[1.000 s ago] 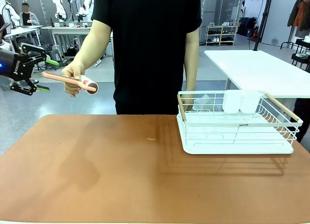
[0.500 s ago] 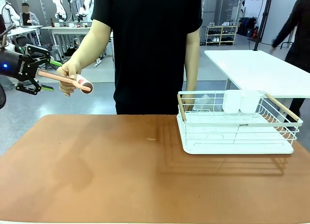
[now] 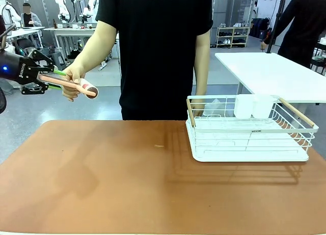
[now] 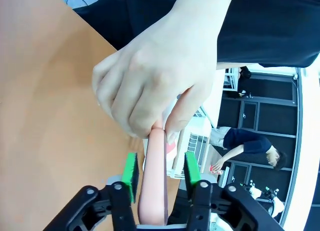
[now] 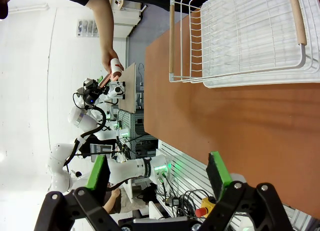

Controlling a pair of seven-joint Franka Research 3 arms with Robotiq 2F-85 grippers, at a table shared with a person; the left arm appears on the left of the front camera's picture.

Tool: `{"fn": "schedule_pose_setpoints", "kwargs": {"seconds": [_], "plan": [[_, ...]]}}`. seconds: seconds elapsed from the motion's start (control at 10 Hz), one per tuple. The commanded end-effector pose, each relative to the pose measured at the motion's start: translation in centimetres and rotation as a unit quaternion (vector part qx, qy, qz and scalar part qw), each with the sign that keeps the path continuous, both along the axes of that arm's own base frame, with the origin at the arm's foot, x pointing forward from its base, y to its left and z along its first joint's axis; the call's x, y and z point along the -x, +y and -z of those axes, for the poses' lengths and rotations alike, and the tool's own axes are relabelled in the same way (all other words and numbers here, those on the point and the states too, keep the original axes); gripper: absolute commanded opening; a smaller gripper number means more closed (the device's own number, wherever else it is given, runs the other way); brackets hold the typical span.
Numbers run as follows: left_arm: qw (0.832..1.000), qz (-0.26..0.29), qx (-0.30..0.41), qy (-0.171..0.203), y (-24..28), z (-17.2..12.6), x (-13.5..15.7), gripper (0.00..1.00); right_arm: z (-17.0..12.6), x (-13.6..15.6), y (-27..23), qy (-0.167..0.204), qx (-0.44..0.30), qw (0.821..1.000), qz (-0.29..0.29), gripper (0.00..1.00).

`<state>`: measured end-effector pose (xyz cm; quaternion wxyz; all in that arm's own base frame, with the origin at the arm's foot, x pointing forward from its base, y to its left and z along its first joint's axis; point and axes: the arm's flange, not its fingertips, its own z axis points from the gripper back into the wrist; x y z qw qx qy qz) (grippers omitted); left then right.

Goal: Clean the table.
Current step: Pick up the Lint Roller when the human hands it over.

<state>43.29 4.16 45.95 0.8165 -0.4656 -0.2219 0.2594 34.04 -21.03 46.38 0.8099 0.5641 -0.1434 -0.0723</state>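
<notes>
A person's hand [image 3: 75,83] holds out a lint roller [image 3: 89,90] with a long pink handle, above and beyond the far left corner of the reddish-brown table [image 3: 127,179]. My left gripper [image 3: 53,78] is at the free end of that handle. In the left wrist view the handle [image 4: 154,191] runs between the green pads [image 4: 131,171], with a narrow gap on each side, so the left gripper [image 4: 161,172] is open. The hand [image 4: 155,81] pinches the handle just ahead of the pads. My right gripper [image 5: 159,168] stands wide open and empty above the table [image 5: 225,126].
A white wire rack [image 3: 249,128] with wooden handles and two white cups stands on the table's right side. A small speck [image 3: 159,146] lies near the table's middle. Behind the rack is a white-topped table [image 3: 275,72]. The person stands at the far edge.
My left gripper's jaws have narrowed around the pink handle. The person's hand shifted the roller slightly left, toward the gripper. A second person walked in at the far right.
</notes>
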Motion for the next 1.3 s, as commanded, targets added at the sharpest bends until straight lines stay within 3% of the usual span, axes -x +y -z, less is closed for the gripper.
{"fn": "schedule_pose_setpoints", "kwargs": {"seconds": [0.0,0.1,0.2,0.3,0.4,0.5,1.2], "plan": [[1.0,-0.008,-0.001,-0.016,0.21,0.15,-0.36,0.46,-0.18,0.31,0.14,-0.012,-0.002,1.0,-0.003,1.0],[1.0,-0.008,0.0,-0.017,0.29,0.08,-0.37,0.19,-0.18,0.31,0.14,-0.012,-0.002,1.0,-0.003,1.0],[1.0,-0.008,0.002,-0.018,0.28,0.09,-0.35,0.27,-0.18,0.31,0.14,-0.012,-0.002,1.0,-0.003,1.0],[1.0,-0.006,0.003,-0.017,0.19,0.13,-0.29,0.0,-0.18,0.31,0.14,-0.012,-0.002,1.0,-0.003,1.0],[1.0,-0.005,0.004,-0.017,0.2,0.14,-0.29,0.08,-0.18,0.31,0.14,-0.012,-0.002,1.0,-0.003,1.0],[1.0,-0.004,0.005,-0.017,0.26,0.1,-0.25,0.0,-0.18,0.31,0.14,-0.012,-0.002,1.0,-0.003,1.0],[1.0,-0.002,0.001,-0.001,0.18,-0.07,-0.02,0.0,-0.18,0.31,0.14,-0.012,-0.002,1.0,-0.003,1.0]]}}
